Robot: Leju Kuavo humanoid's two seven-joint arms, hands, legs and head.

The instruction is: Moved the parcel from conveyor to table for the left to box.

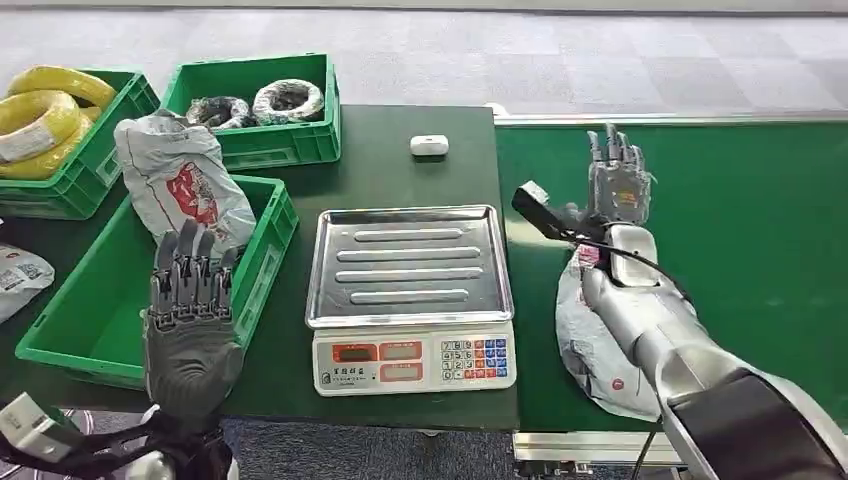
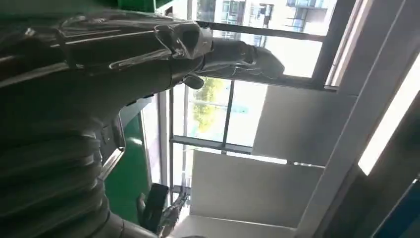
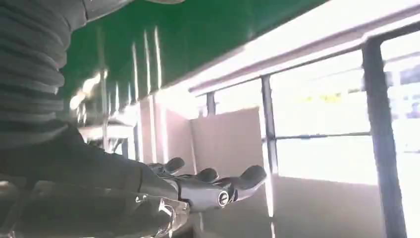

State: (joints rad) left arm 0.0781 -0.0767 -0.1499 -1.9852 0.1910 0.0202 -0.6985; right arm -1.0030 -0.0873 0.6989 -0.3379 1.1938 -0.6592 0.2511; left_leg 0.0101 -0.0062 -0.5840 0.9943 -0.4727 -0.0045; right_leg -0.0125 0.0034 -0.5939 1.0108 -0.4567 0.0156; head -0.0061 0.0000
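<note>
A grey plastic parcel (image 1: 592, 350) lies on the green conveyor belt (image 1: 740, 220) near its left edge, partly hidden under my right forearm. Beyond it my right hand (image 1: 619, 182) hovers over the belt with fingers stretched out and nothing in them; the right wrist view shows the same straight fingers (image 3: 208, 184). Another grey parcel with a red mark (image 1: 178, 184) leans in the far corner of the near green crate (image 1: 95, 315). My left hand (image 1: 190, 300) is raised over that crate's near side, fingers straight and apart, holding nothing, as the left wrist view's fingers (image 2: 233, 49) confirm.
An electronic scale with a steel tray (image 1: 408, 262) stands mid-table between the crate and the belt. A small white device (image 1: 429, 144) lies behind it. Two crates at the back left hold yellow cable coils (image 1: 40, 115) and black and white coils (image 1: 262, 103). Another parcel (image 1: 18, 276) lies at the far left.
</note>
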